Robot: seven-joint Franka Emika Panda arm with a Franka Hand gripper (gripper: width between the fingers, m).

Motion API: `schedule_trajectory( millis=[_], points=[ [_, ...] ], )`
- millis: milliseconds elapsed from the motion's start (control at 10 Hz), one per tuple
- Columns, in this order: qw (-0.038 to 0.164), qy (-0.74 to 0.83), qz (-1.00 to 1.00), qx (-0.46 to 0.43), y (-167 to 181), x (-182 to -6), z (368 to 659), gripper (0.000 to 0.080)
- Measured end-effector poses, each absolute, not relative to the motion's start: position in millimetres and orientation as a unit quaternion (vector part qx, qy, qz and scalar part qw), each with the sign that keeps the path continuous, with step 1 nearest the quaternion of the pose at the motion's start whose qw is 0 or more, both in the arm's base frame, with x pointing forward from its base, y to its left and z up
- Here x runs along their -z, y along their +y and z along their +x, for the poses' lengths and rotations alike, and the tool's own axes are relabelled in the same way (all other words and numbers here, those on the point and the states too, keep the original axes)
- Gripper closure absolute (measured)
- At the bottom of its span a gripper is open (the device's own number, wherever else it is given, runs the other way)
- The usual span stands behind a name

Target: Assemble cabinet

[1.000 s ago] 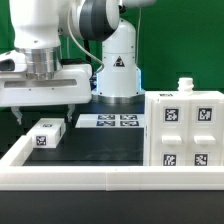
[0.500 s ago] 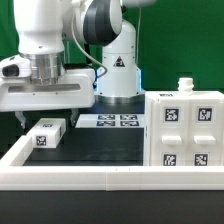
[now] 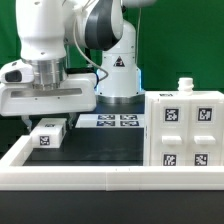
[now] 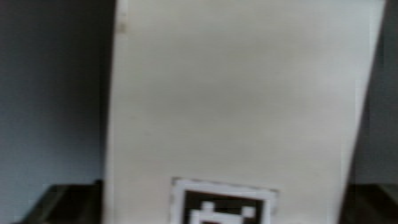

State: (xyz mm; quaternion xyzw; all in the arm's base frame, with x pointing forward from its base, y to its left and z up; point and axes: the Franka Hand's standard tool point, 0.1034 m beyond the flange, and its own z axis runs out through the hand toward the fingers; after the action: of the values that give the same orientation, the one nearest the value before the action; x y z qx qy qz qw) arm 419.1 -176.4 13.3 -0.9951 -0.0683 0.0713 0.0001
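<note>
The cabinet [image 3: 185, 130], a large white boxy body with square black-and-white tags on its blocked face, stands at the exterior view's right with a small white knob [image 3: 183, 85] on top. A small white tagged block [image 3: 48, 133] lies on the dark table at the exterior view's left. My gripper [image 3: 47, 122] hangs just above it, open, with one finger on each side. In the wrist view the block [image 4: 231, 100] fills the picture as a long white piece with a tag near my gripper [image 4: 222, 215]. The dark fingertips [image 4: 68, 200] flank it.
The marker board [image 3: 108, 121] lies flat behind the block, before the arm's base [image 3: 117, 75]. A low white rim [image 3: 90, 175] runs along the table's front and left. Dark table surface [image 3: 105, 145] lies between the block and the cabinet.
My gripper has come down and slightly towards the exterior view's right, closing on the small white block. The block has shifted slightly to the right; the cabinet has not moved.
</note>
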Motion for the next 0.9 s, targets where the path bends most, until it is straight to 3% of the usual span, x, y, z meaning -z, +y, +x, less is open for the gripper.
schedule_trajectory(
  millis=[100, 700, 900],
  points=[
    [0.0, -0.069, -0.995, -0.071, -176.4, -13.3, 419.1, 0.0241],
    [0.0, -0.067, -0.995, -0.072, -173.6, -15.3, 420.1, 0.024],
    [-0.001, -0.067, -0.997, -0.046, -140.9, -52.3, 430.8, 0.0239]
  ],
)
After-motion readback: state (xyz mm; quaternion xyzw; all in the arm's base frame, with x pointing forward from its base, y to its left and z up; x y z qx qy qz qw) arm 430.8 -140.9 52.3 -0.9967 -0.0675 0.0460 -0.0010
